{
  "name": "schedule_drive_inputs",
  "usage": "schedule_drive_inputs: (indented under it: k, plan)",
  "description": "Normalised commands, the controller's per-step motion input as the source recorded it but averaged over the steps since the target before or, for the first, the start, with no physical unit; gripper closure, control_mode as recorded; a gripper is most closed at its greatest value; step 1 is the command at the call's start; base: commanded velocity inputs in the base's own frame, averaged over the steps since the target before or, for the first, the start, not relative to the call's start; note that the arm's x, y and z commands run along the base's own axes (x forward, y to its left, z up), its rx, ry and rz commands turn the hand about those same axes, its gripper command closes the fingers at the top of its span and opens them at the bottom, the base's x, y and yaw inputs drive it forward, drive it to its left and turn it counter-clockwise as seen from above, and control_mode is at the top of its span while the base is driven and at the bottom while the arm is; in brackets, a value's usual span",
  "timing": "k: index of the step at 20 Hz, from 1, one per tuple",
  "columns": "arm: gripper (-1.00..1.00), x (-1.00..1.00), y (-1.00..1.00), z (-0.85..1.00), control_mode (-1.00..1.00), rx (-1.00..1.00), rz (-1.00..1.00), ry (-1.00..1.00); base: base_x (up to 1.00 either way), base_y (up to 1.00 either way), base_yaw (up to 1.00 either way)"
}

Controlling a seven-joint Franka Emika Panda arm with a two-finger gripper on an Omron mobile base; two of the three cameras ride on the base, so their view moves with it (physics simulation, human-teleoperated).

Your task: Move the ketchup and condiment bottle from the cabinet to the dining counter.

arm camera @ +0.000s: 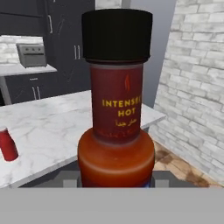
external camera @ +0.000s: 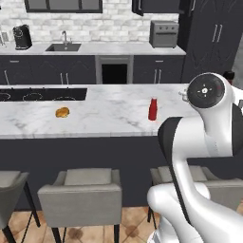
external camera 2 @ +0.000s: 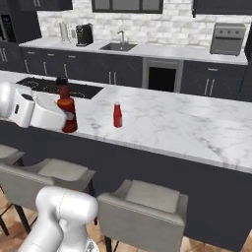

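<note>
- Presently we list the hot sauce bottle [arm camera: 116, 131], the task's condiment bottle: dark red-brown body, black cap, neck label reading "INTENSE HOT", large at centre of the hand view.
- In the right base view we see the same bottle [external camera 2: 66, 109] upright at centre left, its base on or just above the near edge of the dining counter [external camera 2: 187, 133]; which of the two we cannot tell.
- We place the gripper [external camera 2: 63, 120] at the bottle's lower body, closed around it; the white hand reaches in from the left edge of that frame.
- At the right edge of the left base view we see just the bottle's dark cap [external camera: 229, 75], behind the arm's round joint.
- Ketchup [external camera: 152, 109]: small all-red squeeze bottle, upright on the dining counter [external camera: 95, 111], right of centre in the left base view, well apart from the hot sauce.
- We see it also at centre of the right base view [external camera 2: 117, 115] and at the lower left edge of the hand view [arm camera: 8, 143].
- Bread roll [external camera: 62, 112]: small, golden-brown, on the counter at left.
- Black cooktop [external camera: 42, 94]: set into the counter, upper left of it.
- Grey stools [external camera: 80, 194]: along the counter's near side.
- Back wall: sink [external camera: 63, 47], coffee machine [external camera: 22, 37], toaster oven [external camera: 164, 33].
</note>
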Motion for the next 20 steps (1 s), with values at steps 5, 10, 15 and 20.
schedule_drive_inputs:
  k: [5, 10, 15, 20]
  plan:
    - [1.00, 0.00, 0.00, 0.00, 1.00, 0.00, 0.00, 0.00, 0.16, 0.03, -0.18]
    - [1.00, 0.00, 0.00, 0.00, -1.00, 0.00, 0.00, 0.00, 0.00, 0.00, 0.00]
    - [1.00, 0.12, -0.01, 0.00, -1.00, 0.00, 0.00, 0.00, 0.00, 0.00, 0.00]
    - [1.00, 0.25, -0.19, 0.00, -1.00, 0.02, 0.08, 0.00, 0.00, 0.00, 0.00]
